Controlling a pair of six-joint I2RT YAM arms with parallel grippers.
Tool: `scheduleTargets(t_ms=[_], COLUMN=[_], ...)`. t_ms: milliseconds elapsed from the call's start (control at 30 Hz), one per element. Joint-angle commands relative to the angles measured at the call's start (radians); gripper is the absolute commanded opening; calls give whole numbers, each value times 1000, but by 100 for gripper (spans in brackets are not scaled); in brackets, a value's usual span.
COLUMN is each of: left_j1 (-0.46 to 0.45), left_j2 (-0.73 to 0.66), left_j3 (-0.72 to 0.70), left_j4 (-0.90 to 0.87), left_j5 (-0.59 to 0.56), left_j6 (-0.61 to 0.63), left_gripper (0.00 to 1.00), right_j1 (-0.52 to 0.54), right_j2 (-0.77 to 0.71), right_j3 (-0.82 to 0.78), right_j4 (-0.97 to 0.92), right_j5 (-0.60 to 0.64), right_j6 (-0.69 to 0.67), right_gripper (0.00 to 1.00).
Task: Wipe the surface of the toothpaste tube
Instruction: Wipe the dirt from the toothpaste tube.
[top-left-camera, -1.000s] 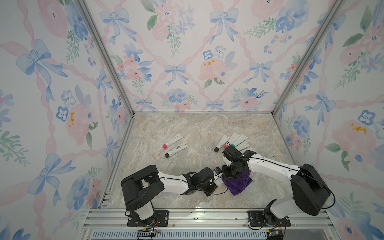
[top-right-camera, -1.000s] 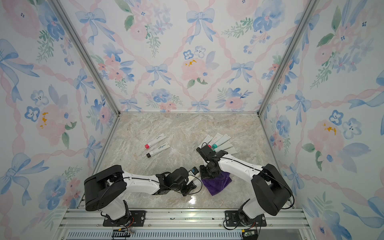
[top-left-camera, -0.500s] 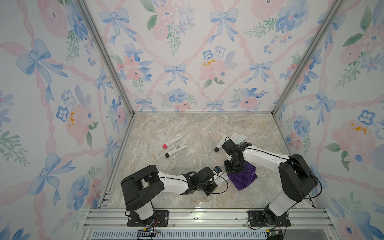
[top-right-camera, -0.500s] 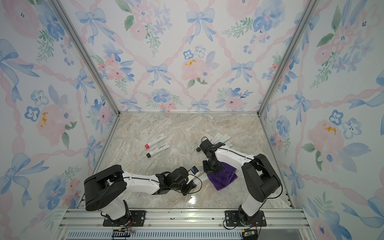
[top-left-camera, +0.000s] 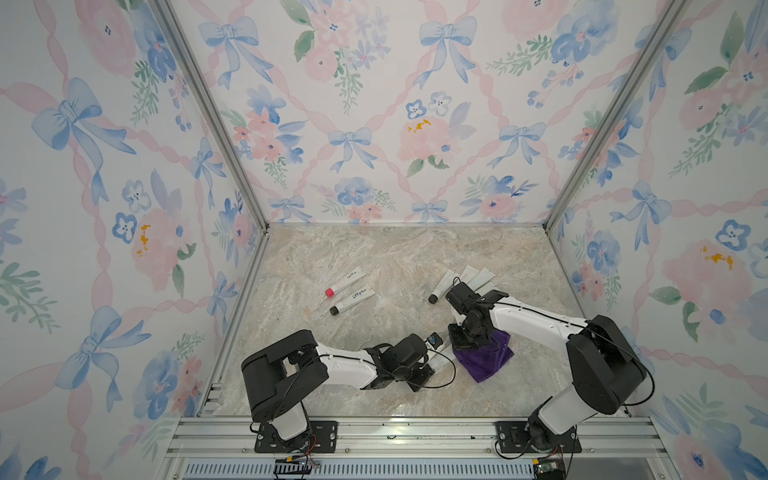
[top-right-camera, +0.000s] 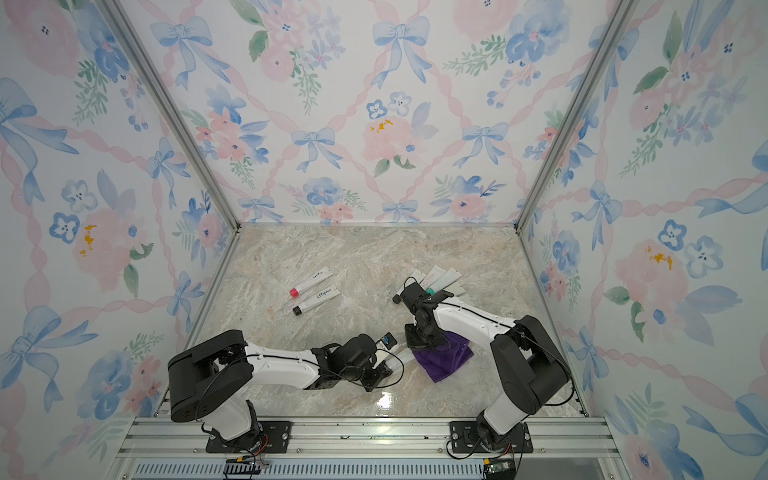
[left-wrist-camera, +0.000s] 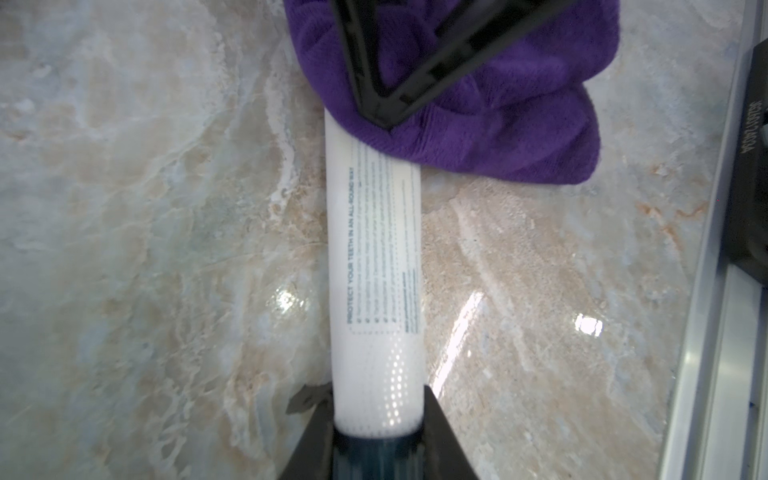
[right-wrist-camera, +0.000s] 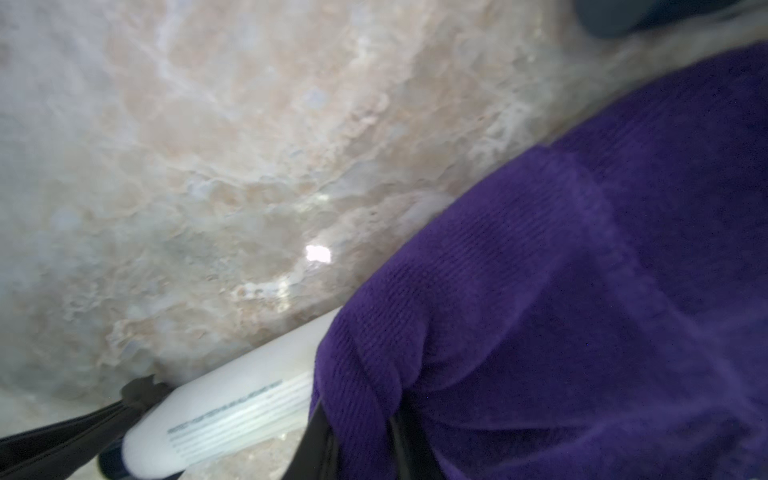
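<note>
My left gripper is closed to a narrow gap on the toothpaste tube; the fingers clamp it at the cap end, where the white body meets the dark blue cap; the tube extends straight out from this grip, low over the marble tabletop, printed panel facing up; whether it rests on the surface or sits just clear of it I cannot tell; my right gripper is pinched together on a fold of the purple cloth; in the left wrist view its two black fingertips meet in a V and press the cloth onto the far end of the tube, which the cloth covers; in the right wrist view the cloth fills the lower right of the frame and overlaps the tube; in both top views the left gripper and right gripper meet near the front middle of the tabletop, the tube between them, the cloth spread on the surface under the right arm; well apart, toward the back left, a red-capped tube and a black-capped tube lie side by side; a fan of tubes lies beyond the right arm
</note>
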Motion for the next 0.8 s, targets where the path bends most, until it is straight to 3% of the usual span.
scheduleTargets(t_ms=[0, 133, 300, 500, 633, 767], left_j1=[11, 11, 11, 11, 11, 11], left_j2=[13, 8, 2, 1, 7, 10], left_j3=[-9, -11, -16, -19, -16, -16], left_j4=[-27, -27, -27, -27, -26, -27], left_j5=[-27, -28, -32, -34, -31, -30], left_j6=[1, -1, -1, 1, 1, 2], left_gripper=[28, 28, 28, 28, 28, 28], right_j1=[56, 9, -124, -193, -215, -180], right_j2=[-9, 29, 68, 65, 71, 77], right_j3=[-31, -46, -64, -44, -37, -33], right_j4=[51, 35, 40, -18, -20, -3], right_j5=[-179, -118, -24, 145, 177, 107], right_j6=[54, 31, 13, -14, -26, -21], right_gripper=[20, 20, 20, 20, 20, 20])
